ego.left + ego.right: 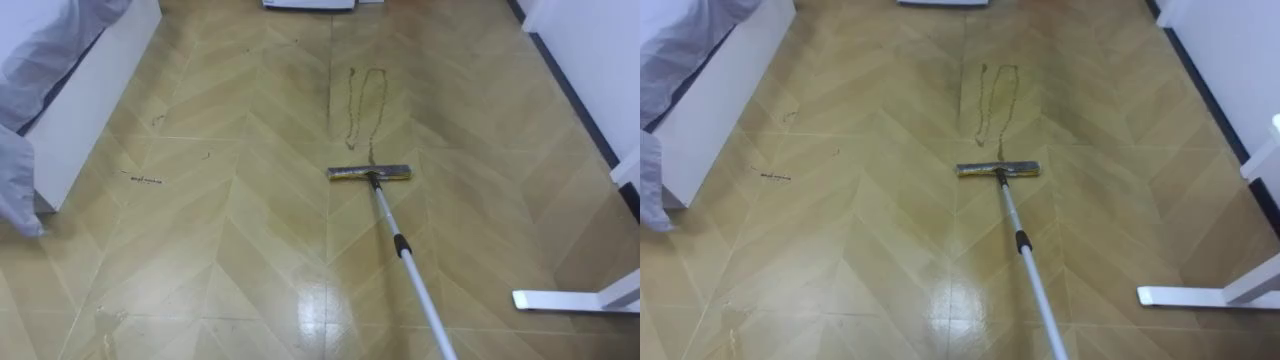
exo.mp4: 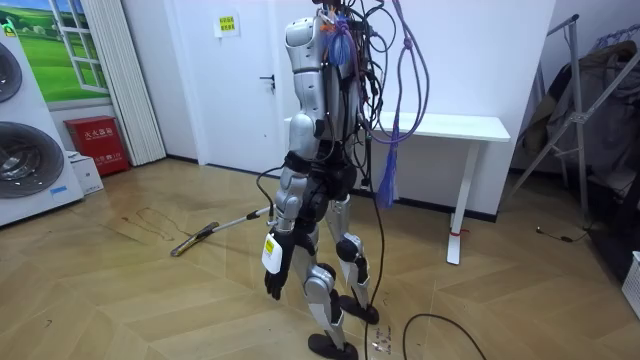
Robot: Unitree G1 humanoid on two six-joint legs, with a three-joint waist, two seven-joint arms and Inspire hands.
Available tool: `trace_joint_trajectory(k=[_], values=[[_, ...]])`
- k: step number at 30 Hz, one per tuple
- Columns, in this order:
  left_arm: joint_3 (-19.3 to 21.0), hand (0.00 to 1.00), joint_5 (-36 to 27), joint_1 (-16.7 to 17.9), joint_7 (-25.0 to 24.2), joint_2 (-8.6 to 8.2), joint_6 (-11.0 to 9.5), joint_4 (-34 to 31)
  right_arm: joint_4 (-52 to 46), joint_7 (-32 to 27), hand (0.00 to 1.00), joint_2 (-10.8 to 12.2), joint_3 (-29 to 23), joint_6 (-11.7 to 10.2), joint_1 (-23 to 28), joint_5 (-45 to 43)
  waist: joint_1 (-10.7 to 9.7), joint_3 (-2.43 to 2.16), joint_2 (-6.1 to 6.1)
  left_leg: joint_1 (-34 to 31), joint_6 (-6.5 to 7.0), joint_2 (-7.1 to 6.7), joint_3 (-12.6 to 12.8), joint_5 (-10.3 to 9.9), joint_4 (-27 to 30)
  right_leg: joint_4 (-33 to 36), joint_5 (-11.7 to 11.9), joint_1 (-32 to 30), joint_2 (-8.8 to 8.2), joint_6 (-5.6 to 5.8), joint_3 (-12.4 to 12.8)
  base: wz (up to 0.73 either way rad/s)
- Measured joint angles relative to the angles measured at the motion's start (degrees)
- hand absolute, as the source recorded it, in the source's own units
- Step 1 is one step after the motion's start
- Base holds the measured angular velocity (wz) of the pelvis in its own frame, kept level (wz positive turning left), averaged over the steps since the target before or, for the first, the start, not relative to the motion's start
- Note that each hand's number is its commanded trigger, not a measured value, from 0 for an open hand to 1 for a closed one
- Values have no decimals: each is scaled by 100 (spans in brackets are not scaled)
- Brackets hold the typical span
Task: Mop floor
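Observation:
A flat mop head (image 1: 369, 173) lies on the wooden floor (image 1: 250, 250), just short of a dark looping streak (image 1: 362, 105) of dirt. Its long pale handle (image 1: 405, 255) runs back to the lower right and leaves the eye views at the bottom edge. In the room view I stand upright beside the white desk, facing the room view's left, and the mop (image 2: 190, 243) slants from my hip down to the floor. My left hand (image 2: 273, 268) hangs at my side with relaxed fingers, holding nothing. What holds the handle's upper end is hidden behind my body.
A white bed base (image 1: 90, 100) with grey cloth (image 1: 15, 180) stands at the left. The white desk's foot (image 1: 575, 298) lies on the floor at the lower right. Small dark marks (image 1: 143, 180) dot the floor. Washing machines (image 2: 30, 150) and a clothes rack (image 2: 585, 110) line the room's sides.

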Motion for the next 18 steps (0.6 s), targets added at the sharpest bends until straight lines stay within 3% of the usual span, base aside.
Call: trace_joint_trajectory(k=[7, 18], values=[[-4, 0, -2, 17, -20, 1, -1, 0, 0, -49, 100, -2, -1, 0, -1, -12, -8, 25, 17, -17, 0, 0, -14, 0, -21, 0, 0, 3, 2, 0, 3, 0], [-2, 0, -18, 145, -35, -2, 46, 0, 10, -58, 100, -4, -2, 1, 47, -14, -1, 14, -21, 70, 0, -1, -15, 0, -12, 1, 0, 72, 1, 0, 9, 0]])
